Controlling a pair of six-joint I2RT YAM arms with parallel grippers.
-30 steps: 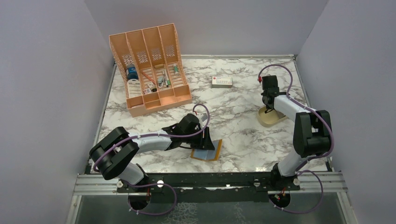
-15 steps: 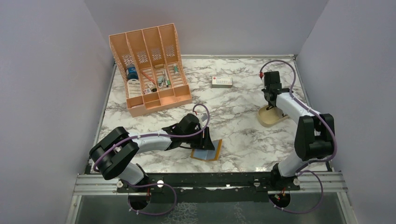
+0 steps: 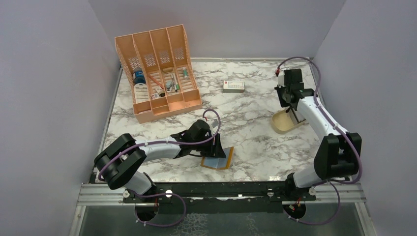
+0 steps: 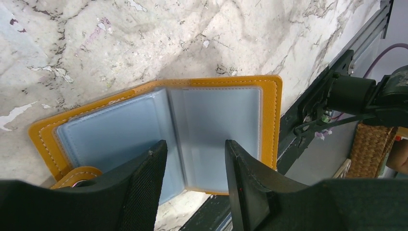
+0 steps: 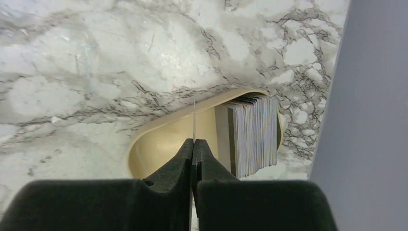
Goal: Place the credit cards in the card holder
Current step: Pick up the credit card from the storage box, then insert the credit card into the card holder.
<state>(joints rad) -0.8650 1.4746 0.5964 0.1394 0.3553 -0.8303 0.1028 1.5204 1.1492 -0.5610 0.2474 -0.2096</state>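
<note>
The mustard-orange card holder (image 3: 218,160) lies open near the table's front edge, its grey-blue pockets (image 4: 216,120) facing up. My left gripper (image 4: 196,144) stands open just over it, one finger on each side of the centre fold (image 3: 216,147). The credit cards (image 5: 252,134) stand as a stack on edge at the right end of a tan oval dish (image 5: 163,139). My right gripper (image 5: 194,142) is shut on a single thin card (image 5: 194,120), seen edge-on, held above the dish (image 3: 282,123). In the top view the right gripper (image 3: 294,110) hangs over the dish's far side.
A large orange desk organiser (image 3: 158,73) with small items stands at the back left. A white box with a red mark (image 3: 233,86) lies at the back centre. The black front rail (image 4: 337,86) runs just beyond the card holder. The right wall is close to the dish.
My right gripper has finished closing on one card and lifted up and back from the dish. The left arm and card holder have not moved.
</note>
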